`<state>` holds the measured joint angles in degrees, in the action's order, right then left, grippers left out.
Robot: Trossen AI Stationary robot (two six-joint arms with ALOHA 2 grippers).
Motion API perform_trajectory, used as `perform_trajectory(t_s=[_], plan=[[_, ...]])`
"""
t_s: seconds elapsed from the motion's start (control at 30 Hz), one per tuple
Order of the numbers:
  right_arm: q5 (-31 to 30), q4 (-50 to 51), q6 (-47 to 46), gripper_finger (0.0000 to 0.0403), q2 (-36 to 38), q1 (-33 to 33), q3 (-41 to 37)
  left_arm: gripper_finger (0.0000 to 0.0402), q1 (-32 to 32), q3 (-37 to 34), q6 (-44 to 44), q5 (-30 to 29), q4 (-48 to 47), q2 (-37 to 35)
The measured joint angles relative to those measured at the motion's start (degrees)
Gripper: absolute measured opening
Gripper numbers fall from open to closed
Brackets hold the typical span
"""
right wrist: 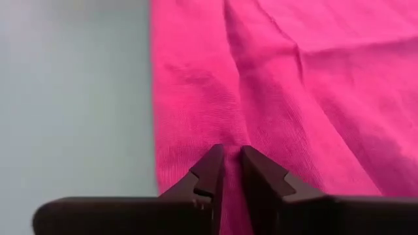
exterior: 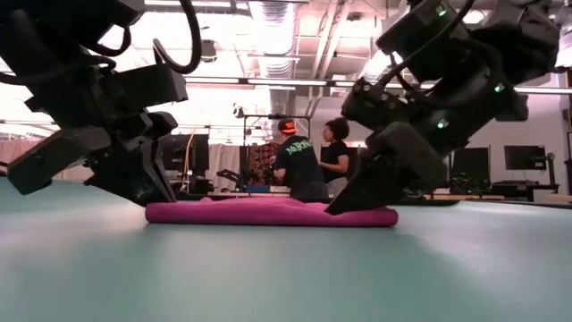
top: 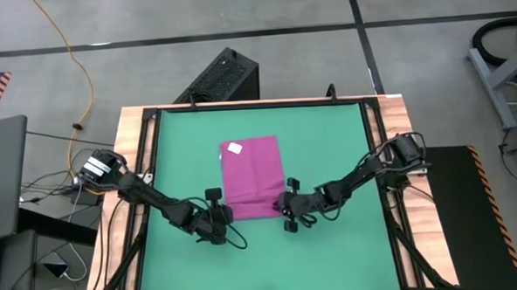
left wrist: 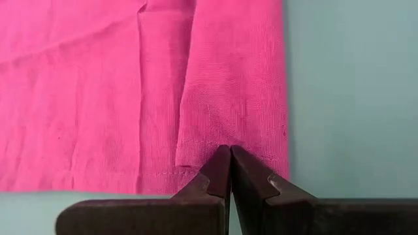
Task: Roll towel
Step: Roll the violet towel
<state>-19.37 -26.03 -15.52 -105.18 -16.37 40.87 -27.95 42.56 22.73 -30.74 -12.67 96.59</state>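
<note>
At towel near edge: left end effector clenched, right end effector apparently pinching cloth.

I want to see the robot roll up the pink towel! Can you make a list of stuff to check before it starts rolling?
1. Towel lies flat on the green mat: not fully, its near edge is already folded over in a strip.
2. Left gripper has the towel's near edge: ok, its fingers are shut on the hem by one corner.
3. Right gripper has the near edge too: cannot tell, its tips sit on the cloth with a thin gap, and no pinched fold shows.
4. Both grippers are at the same edge, one at each corner: ok.
5. White tag is at the far end, out of the way: ok.
6. People in the room stay behind the table: ok.
</note>
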Motion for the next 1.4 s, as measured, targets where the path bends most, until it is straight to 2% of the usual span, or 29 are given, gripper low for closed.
perform_trajectory(t_s=[0.17,0.23,0.3,0.33,0.4,0.47,0.53,0.63,1.2,1.4], plan=[[1.5,-1.6,-1.1,0.0073,-1.7,0.4,0.1,0.0000,-1.7,3.8,-0.6,-0.7,-7.4,-4.1],[1.6,-1.5,-1.1,0.0073,-1.8,0.4,0.1,0.0000,-2.6,5.3,-1.1,-4.5,-8.7,-6.8],[1.7,-1.3,-1.1,0.0072,-1.8,0.4,0.1,0.0000,-3.5,5.2,-1.3,-10.8,-9.1,-9.4],[1.7,-1.4,-1.1,0.0072,-1.8,0.4,0.1,0.0000,-3.6,4.6,-2.0,-13.5,-7.5,-10.0],[2.1,-1.7,-1.1,0.0072,-1.8,0.4,0.1,0.0000,-3.3,2.9,-6.0,-15.4,-2.2,-10.5],[2.2,-1.7,-1.1,0.0072,-1.8,0.4,0.1,0.0000,-2.2,0.8,-10.2,-13.8,4.8,-10.1],[2.3,-1.8,-1.1,0.0072,-1.8,0.4,0.1,0.0000,-0.8,-1.4,-12.5,-9.4,11.5,-8.7],[2.3,-2.3,-1.1,0.0072,-1.8,0.4,0.0,0.0000,0.2,-3.5,-13.2,-6.4,16.6,-6.2],[2.9,-2.6,-0.2,0.0072,-2.0,-0.6,1.7,0.0000,1.7,-6.3,-11.9,-5.6,18.9,-4.5],[3.5,1.2,2.4,0.0072,2.6,-1.5,3.2,0.0000,2.2,-9.2,-9.6,-3.5,22.6,-4.6]])
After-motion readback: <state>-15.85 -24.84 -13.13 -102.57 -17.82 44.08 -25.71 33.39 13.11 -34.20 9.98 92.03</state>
